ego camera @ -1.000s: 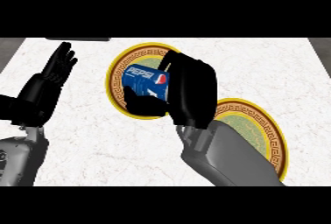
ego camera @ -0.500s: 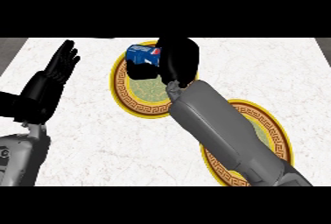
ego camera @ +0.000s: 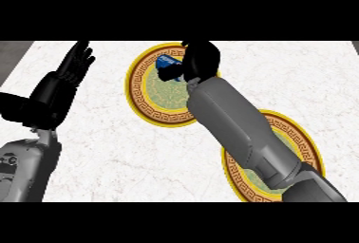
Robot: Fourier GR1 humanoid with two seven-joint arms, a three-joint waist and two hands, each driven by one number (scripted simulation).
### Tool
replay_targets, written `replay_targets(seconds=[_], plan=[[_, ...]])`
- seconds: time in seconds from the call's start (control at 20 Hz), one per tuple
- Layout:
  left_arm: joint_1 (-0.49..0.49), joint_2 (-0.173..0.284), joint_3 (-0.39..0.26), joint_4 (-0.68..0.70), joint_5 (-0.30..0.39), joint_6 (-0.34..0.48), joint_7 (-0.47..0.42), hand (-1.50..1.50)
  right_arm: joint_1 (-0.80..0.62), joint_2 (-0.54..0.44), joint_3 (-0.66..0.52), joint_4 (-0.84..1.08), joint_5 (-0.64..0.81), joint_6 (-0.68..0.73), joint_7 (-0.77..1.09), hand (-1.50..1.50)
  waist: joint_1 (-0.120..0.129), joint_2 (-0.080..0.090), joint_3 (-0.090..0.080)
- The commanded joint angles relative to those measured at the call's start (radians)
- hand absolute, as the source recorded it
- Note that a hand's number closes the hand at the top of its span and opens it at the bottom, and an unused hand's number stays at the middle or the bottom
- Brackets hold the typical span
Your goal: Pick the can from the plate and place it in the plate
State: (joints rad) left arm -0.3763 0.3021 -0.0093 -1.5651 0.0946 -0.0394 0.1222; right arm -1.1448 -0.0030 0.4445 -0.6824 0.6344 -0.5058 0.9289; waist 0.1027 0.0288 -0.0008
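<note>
A white marbled counter point(ego camera: 126, 156) is seen from steeply above. Two round plates with gold key-pattern rims and pale green centres are set on it. The far plate point(ego camera: 151, 95) lies near the middle of the far half of the counter; the near plate point(ego camera: 308, 142) lies to the right and nearer, and is largely covered by the right forearm point(ego camera: 238, 128), which crosses it diagonally from the lower right.

The right hand point(ego camera: 200, 59) is positioned over the far right part of the far plate, at its rim. Its fingers are curled round a blue can point(ego camera: 168, 66), of which only a part is exposed at the left side of the hand; the remainder is hidden by the fingers. The can is thus held within the outline of the far plate. Whether the can is in contact with the plate surface cannot be told from this view.

The left hand point(ego camera: 70, 71) is shown at the left side of the counter, with fingers straight, pointing to the far side and close together. Nothing is held by it, and it is well apart from both plates.
</note>
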Motion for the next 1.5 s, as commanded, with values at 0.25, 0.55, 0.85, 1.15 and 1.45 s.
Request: replay_targets(seconds=[0.25, 0.55, 0.85, 1.15, 1.45], plan=[[-0.026, -0.027, -0.022, 0.01, -0.008, -0.006, -0.013, 0.0, -0.013, 0.003, -0.018, 0.094, -0.204, -0.234, -0.165, -1.5, 0.038, 0.011, 0.001], [-0.016, -0.026, -0.019, 0.029, -0.02, 0.0, -0.005, 0.0, -0.046, 0.003, -0.049, 0.096, -0.253, -0.429, -0.274, -1.5, 0.015, 0.003, 0.001], [0.029, -0.004, 0.011, -0.016, -0.005, -0.004, 0.014, 0.0, 0.006, 0.003, -0.128, 0.045, -0.388, -0.53, -0.452, -1.5, -0.022, -0.011, 0.002], [0.039, -0.005, 0.037, -0.012, -0.028, 0.024, 0.005, 0.0, 0.178, 0.003, -0.151, -0.084, -0.475, -0.562, -0.598, -1.5, -0.085, -0.024, 0.002], [0.117, 0.005, 0.078, -0.033, -0.026, 0.008, -0.03, 0.0, 0.353, -0.038, -0.099, -0.335, -0.416, -0.526, -0.568, -1.5, -0.113, -0.035, 0.001]])
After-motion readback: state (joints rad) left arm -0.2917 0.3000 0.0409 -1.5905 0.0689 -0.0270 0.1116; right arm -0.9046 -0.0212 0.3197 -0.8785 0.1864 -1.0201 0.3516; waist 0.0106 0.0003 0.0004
